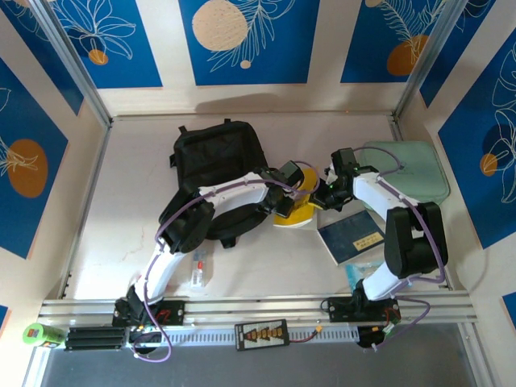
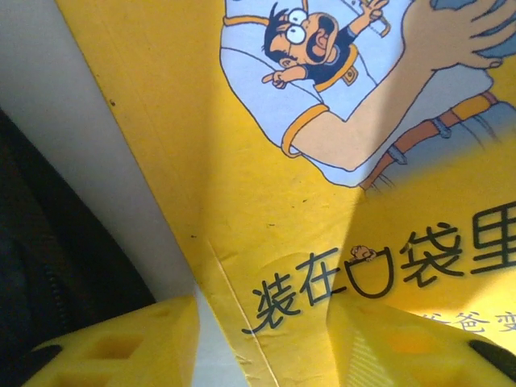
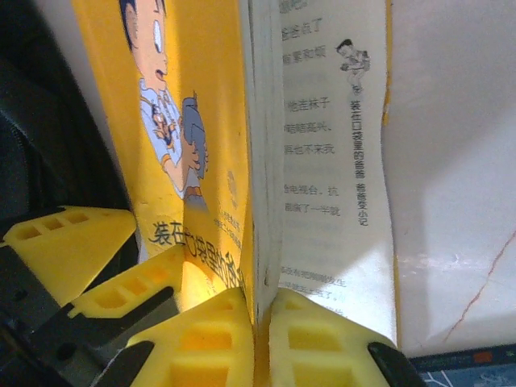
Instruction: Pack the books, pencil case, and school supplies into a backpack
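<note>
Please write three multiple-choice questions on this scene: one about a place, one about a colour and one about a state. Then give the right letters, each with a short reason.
1. Where is the dark blue book?
A. flat on the table
B. standing against the back wall
C. held up in the air

2. Which colour is the cover of the cartoon book?
A. red
B. yellow
C. grey

3. In which state is the right gripper?
A. wide open
B. shut on a pen
C. shut on the cartoon book

Answers: 1 A, it lies flat on the table. 2 B, the cover around the figure is yellow. 3 C, its fingers pinch the book's edge.
</note>
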You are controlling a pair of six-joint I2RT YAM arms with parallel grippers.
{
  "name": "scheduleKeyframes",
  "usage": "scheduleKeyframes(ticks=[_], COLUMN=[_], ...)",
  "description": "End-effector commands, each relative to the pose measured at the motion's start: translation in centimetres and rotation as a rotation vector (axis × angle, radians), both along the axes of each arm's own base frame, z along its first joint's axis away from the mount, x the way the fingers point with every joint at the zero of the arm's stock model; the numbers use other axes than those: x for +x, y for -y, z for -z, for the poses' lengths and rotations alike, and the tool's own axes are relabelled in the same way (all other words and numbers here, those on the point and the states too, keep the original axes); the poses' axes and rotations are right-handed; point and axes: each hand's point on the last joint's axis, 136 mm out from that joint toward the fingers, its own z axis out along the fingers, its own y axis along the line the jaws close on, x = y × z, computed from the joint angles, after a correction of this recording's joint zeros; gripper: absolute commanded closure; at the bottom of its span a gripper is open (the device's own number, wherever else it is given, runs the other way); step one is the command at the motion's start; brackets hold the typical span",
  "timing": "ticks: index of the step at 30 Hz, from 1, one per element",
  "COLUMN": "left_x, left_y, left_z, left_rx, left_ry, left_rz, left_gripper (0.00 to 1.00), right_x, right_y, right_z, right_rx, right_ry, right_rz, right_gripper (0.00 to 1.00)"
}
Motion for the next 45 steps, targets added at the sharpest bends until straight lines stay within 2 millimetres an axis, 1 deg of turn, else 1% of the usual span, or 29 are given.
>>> scheduleKeyframes(ticks=[1,4,6,8,10,12,15,19,21,24,28,31,32,35,37,40,41,45], left_x=[0.0,1.0,1.5,1.8,2.2,2.7,3.3,3.7,3.5,3.4,3.2,3.2,3.1,3.1,3.1,3.2,3.1,3.2], left_y=[-0.9,-0.8,-1.0,-1.4,-2.2,-3.5,-5.6,-7.3,-7.5,-7.6,-7.3,-7.3,-7.1,-6.9,-6.8,-7.0,-7.0,-7.2], left_z=[-3.4,-8.3,-11.7,-14.4,-16.5,-18.3,-19.4,-20.1,-20.3,-20.4,-20.2,-19.7,-19.6,-20.3,-21.0,-21.8,-22.1,-22.2], left_rx=[-0.002,-0.108,-0.2,-0.289,-0.365,-0.427,-0.514,-0.675,-0.761,-0.841,-0.9,-0.895,-0.901,-0.928,-0.946,-0.972,-0.986,-0.996], left_ry=[0.009,0.056,0.079,0.089,0.095,0.107,0.081,0.024,-0.003,-0.036,-0.072,-0.095,-0.107,-0.112,-0.102,-0.089,-0.093,-0.098], left_rz=[0.062,0.063,0.045,0.022,-0.011,-0.054,-0.134,-0.199,-0.198,-0.204,-0.201,-0.22,-0.217,-0.203,-0.195,-0.19,-0.186,-0.187], left_gripper=[0.48,0.42,0.4,0.38,0.35,0.3,0.23,0.13,0.09,0.05,0.03,0.03,0.04,0.09,0.13,0.16,0.19,0.29], right_x=[0.5,0.8,1.1,1.1,1.1,0.9,0.5,-0.3,-0.8,-1.6,-2.4,-3.0,-3.4,-3.7,-3.5,-3.0,-2.8,-2.1], right_y=[0.2,0.3,0.3,0.2,-0.1,-0.6,-1.5,-2.9,-4.0,-5.9,-8.2,-9.5,-10.0,-10.7,-10.7,-10.3,-10.2,-9.8], right_z=[-2.4,-3.9,-5.3,-6.7,-8.3,-10.2,-12.9,-16.3,-18.0,-19.6,-20.8,-21.5,-21.7,-21.6,-21.0,-20.2,-19.9,-19.0], right_rx=[0.019,0.066,0.099,0.135,0.173,0.222,0.295,0.402,0.48,0.58,0.645,0.694,0.713,0.722,0.709,0.692,0.69,0.662], right_ry=[0.086,0.157,0.212,0.259,0.315,0.383,0.464,0.555,0.591,0.616,0.64,0.646,0.642,0.631,0.618,0.594,0.584,0.56], right_rz=[0.001,0.011,0.016,0.013,0.003,-0.019,-0.053,-0.121,-0.172,-0.26,-0.353,-0.412,-0.439,-0.47,-0.461,-0.435,-0.426,-0.393], right_gripper=[0.93,0.94,0.95,0.96,0.96,0.96,0.96,0.96,0.96,0.96,0.96,0.96,0.96,0.96,0.96,0.96,0.96,0.96])
